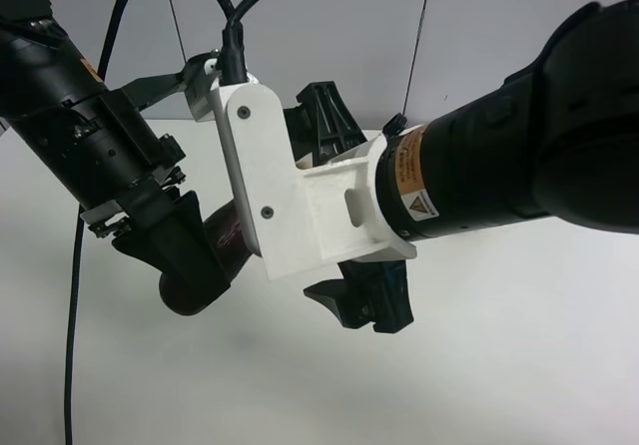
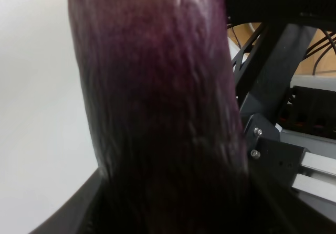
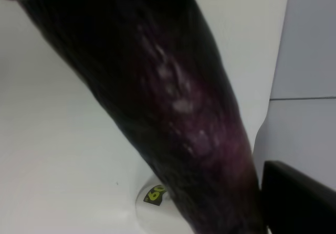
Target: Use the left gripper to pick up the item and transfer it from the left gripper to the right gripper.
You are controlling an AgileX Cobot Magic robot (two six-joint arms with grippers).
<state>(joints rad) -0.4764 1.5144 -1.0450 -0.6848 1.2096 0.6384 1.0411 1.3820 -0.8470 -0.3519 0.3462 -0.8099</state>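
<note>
handover | left claw (image 1: pixel 195 265) clamped on eggplant (image 1: pixel 225 235), frame left | right claw (image 1: pixel 334 211) spread wide, holding nothing (centre frame) | squeeze right firmly before left lets go

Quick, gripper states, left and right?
Left gripper: closed on the eggplant.
Right gripper: open, jaws spread wide, gripping nothing.

White tabletop (image 1: pixel 519 355), a white round object (image 3: pixel 148 201) with yellow-black label on it.
</note>
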